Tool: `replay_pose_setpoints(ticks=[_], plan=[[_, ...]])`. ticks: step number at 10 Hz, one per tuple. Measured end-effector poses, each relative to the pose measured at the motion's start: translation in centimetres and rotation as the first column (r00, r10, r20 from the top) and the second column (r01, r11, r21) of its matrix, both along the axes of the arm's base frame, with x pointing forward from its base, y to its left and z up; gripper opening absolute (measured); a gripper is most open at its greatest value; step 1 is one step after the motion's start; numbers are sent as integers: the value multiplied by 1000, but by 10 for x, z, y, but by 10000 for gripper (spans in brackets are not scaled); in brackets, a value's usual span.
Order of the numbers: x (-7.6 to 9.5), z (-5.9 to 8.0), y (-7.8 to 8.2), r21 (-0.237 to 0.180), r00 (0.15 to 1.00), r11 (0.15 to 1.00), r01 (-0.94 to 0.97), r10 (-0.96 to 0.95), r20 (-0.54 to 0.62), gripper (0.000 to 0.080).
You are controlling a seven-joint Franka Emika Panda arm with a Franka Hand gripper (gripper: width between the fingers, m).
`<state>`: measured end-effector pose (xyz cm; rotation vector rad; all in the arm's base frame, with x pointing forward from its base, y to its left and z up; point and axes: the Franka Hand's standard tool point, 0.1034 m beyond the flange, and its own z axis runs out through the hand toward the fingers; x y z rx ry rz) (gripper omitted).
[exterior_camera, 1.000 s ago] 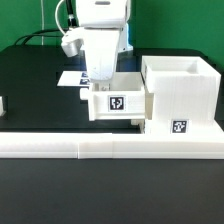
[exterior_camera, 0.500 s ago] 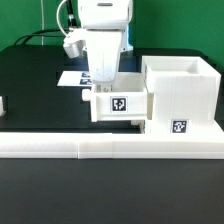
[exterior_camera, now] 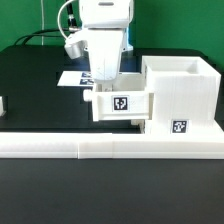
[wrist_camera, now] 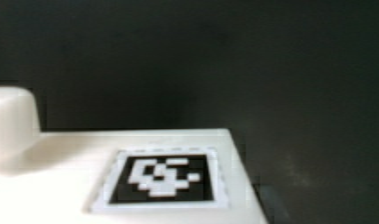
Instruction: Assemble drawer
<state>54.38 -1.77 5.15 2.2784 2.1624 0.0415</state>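
White plastic fills your exterior view: a small tray (exterior_camera: 121, 104) is held above the black desk (exterior_camera: 35, 85), pressed against the boxy housing (exterior_camera: 181, 95) on that view's right. Your hand (exterior_camera: 105, 82) reaches into the tray and grips it.

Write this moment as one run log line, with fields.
task: assemble drawer | gripper: down at small tray | tray: beside housing | rail: in front

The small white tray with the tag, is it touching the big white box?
Touching: in the exterior view the small white tagged tray sits flush against the big white box housing, no gap visible.
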Motion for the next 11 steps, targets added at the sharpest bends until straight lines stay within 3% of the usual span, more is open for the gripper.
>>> replay_pose_setpoints(ticks=[11], plan=[[0, 1, 1, -9, 999, 1000, 21, -21, -24, 42]])
